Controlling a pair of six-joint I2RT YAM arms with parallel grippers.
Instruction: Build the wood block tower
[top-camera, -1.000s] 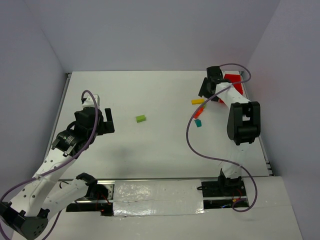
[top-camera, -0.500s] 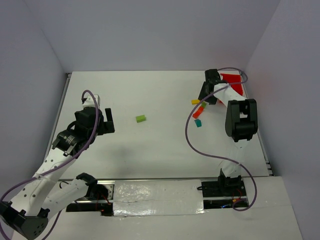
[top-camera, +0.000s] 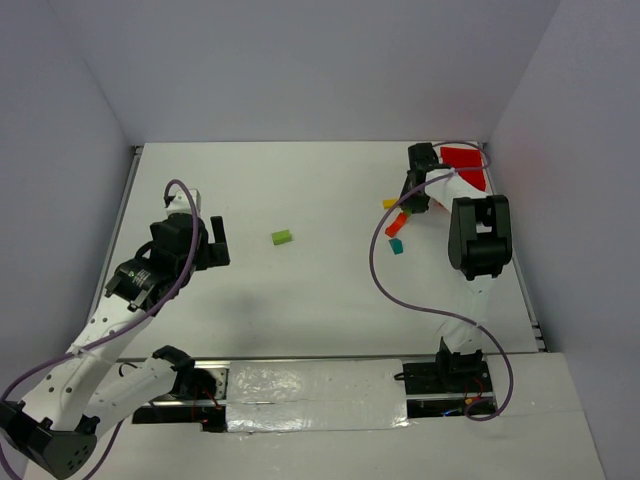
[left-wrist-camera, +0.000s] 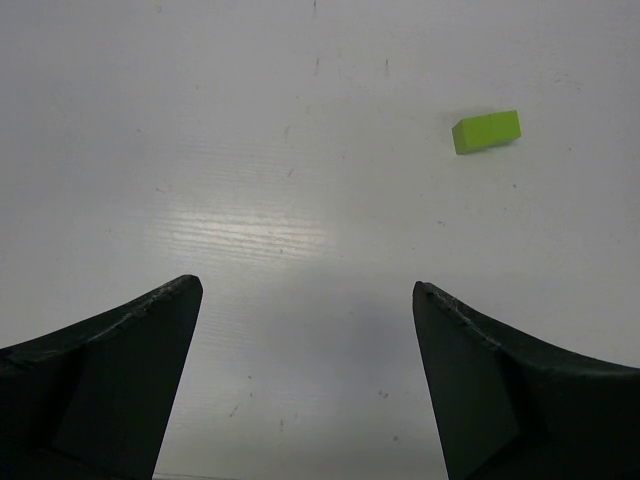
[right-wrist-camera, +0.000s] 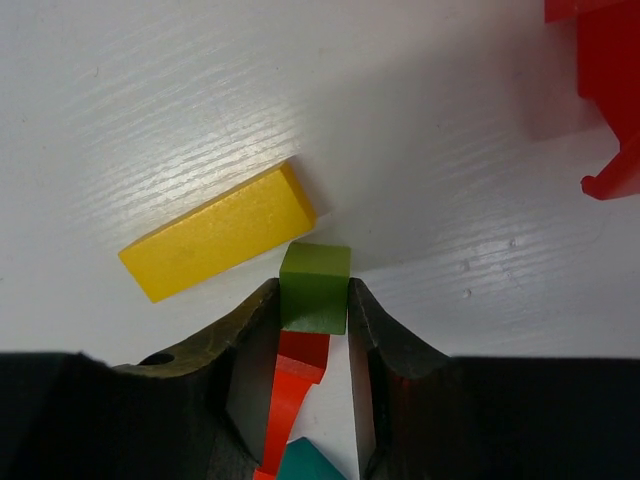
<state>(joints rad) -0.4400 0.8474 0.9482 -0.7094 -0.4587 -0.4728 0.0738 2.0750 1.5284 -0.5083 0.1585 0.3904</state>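
In the right wrist view my right gripper is shut on a dark green cube. A yellow bar lies just past it to the left. Under the cube a red-orange piece runs back between the fingers, with a teal wedge at its near end. In the top view the right gripper is at the far right by the yellow bar, red piece and teal wedge. My left gripper is open and empty; a lime green block lies ahead of it to the right, also in the top view.
A red plastic bin stands at the far right corner, its edge in the right wrist view. White walls enclose the table on the left, back and right.
The right arm has drawn slightly left and back towards the block cluster, with its gripper over the red piece. The left arm has not moved.
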